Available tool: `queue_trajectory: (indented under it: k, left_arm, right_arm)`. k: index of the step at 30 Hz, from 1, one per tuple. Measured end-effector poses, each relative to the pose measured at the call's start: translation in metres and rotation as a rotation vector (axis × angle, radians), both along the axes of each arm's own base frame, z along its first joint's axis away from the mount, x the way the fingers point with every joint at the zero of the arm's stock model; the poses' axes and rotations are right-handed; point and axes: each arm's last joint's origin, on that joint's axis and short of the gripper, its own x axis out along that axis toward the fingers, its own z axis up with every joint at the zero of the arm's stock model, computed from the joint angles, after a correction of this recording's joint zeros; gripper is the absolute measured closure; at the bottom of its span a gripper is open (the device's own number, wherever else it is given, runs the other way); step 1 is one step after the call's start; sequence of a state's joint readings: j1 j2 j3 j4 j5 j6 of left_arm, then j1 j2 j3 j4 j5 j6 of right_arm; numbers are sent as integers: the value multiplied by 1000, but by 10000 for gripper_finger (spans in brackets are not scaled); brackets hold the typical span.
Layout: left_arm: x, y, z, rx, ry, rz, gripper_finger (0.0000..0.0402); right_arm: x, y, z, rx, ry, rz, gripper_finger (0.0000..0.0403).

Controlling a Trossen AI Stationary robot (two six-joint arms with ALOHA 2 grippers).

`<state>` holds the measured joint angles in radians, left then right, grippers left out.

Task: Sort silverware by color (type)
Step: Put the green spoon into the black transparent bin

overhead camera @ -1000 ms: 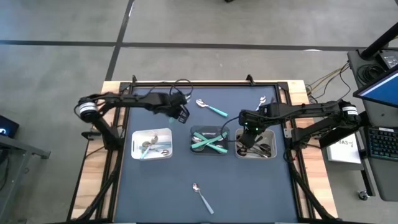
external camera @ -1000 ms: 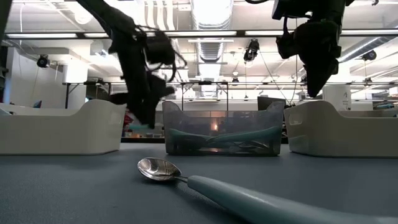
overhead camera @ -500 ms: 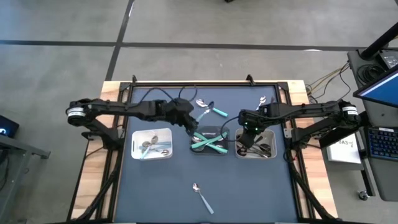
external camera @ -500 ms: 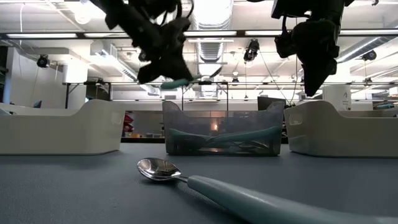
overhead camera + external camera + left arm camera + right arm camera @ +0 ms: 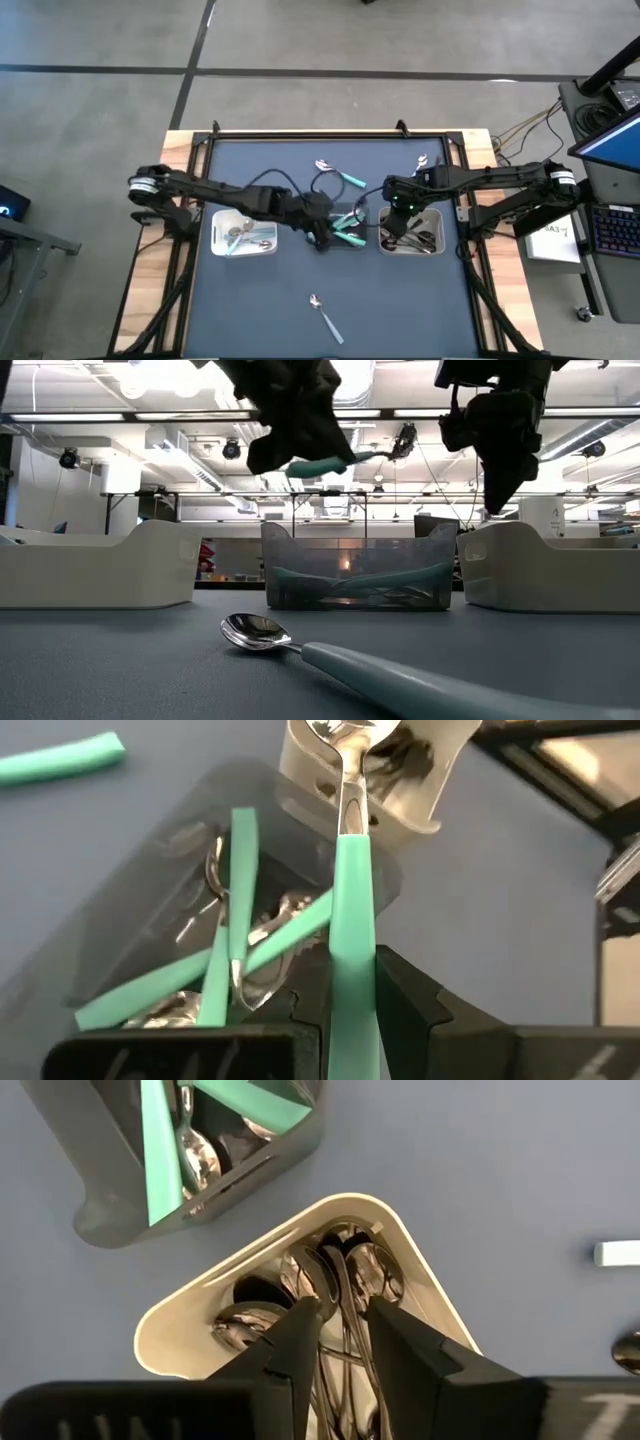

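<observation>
The left gripper [image 5: 350, 1010] is clamped on a teal-handled spoon [image 5: 350, 910] by about the middle of its handle, bowl far out ahead over the grey middle tray [image 5: 150, 920]; held there, the spoon could pivot or slip in the grip, or on release catch the tray's rim and land on the table or in the white right tray [image 5: 420, 1280]. From 9 o'clock the left arm stretches low across to table centre, while the right gripper [image 5: 340, 1340], reaching in from 3 o'clock, hovers over the white tray's dark cutlery [image 5: 340, 1275], fingers apart and holding nothing.
</observation>
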<state>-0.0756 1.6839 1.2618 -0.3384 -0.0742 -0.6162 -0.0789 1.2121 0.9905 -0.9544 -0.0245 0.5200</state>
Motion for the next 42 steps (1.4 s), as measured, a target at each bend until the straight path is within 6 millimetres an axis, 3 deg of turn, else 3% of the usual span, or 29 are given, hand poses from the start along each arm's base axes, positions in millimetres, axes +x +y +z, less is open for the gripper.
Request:
queue_trajectory:
  k: [9,14,22,28,36,42]
  left_arm:
    - [33,-20,-18,115,259,1,348]
    - [40,-15,-20,210,378,7,337]
    - [42,-3,-12,203,354,43,299]
    - [41,6,-11,299,392,-60,280]
    - [39,31,1,481,468,-319,295]
    - [38,89,-6,460,413,-483,298]
  right_arm:
    - [0,0,0,0,-4,0,315]
    - [1,0,0,0,-6,0,320]
    - [1,0,1,-1,-16,0,321]
    - [2,0,1,-2,-19,0,321]
    - [2,0,1,-2,-24,0,321]
    - [2,0,1,-2,-26,0,321]
